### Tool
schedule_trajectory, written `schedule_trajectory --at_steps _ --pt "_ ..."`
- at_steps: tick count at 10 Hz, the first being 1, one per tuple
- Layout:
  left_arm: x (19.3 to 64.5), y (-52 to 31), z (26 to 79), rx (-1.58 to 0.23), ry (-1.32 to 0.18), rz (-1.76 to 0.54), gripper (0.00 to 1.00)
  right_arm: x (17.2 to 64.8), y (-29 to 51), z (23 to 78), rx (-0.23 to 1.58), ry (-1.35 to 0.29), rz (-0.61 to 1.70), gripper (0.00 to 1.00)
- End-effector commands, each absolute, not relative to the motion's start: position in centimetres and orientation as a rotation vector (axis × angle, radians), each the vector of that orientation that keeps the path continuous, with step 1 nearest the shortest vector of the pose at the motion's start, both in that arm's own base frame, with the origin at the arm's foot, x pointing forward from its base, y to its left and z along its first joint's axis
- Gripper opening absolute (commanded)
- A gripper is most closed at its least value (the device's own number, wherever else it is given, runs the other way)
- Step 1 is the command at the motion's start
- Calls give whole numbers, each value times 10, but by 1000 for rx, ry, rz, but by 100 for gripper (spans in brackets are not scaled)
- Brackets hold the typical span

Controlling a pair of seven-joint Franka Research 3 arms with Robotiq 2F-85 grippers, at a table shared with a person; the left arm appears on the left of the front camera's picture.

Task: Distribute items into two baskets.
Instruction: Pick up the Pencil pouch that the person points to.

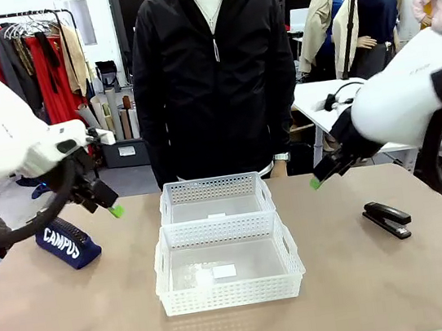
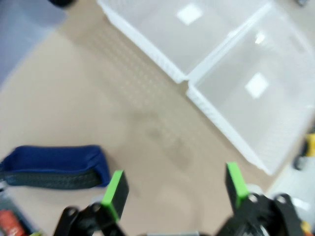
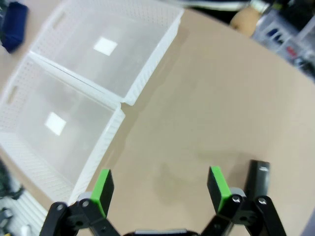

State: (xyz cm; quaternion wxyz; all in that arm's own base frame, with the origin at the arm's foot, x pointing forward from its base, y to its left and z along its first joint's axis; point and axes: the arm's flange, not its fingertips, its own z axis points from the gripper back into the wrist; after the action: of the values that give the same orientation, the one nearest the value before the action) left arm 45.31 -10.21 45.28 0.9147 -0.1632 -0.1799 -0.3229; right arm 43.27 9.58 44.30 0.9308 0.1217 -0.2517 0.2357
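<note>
Both arms hover over the tan table [image 1: 61, 319], jaws spread wide and holding nothing.
At frame left, your left gripper [image 2: 175, 186] angles down near the soft navy zippered pouch [image 1: 67, 243]. At right, your right gripper [image 3: 160, 188] tilts away from the glossy black stapler [image 1: 387, 219]. At centre, the near basket [image 1: 231, 294] and far basket [image 1: 212, 188], white lattice-walled plastic, touch.

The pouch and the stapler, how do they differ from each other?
The pouch is navy fabric with white lettering; the stapler is plain black. The pouch is bulkier, the stapler slimmer. The pouch lies at the robot's left, the stapler at its right. Both rest on the table, unheld.
</note>
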Motion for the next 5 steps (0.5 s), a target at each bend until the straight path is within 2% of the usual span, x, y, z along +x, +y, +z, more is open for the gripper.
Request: schedule_trajectory --at_steps 1,3,5 --pt "464 -53 467 -424 -332 -630 100 438 55 454 383 -520 461 100" --pt "453 -16 481 -491 -359 -598 100 434 16 462 481 -510 431 100" --pt "439 27 494 -476 -446 -498 100 422 -25 468 568 -550 402 100"
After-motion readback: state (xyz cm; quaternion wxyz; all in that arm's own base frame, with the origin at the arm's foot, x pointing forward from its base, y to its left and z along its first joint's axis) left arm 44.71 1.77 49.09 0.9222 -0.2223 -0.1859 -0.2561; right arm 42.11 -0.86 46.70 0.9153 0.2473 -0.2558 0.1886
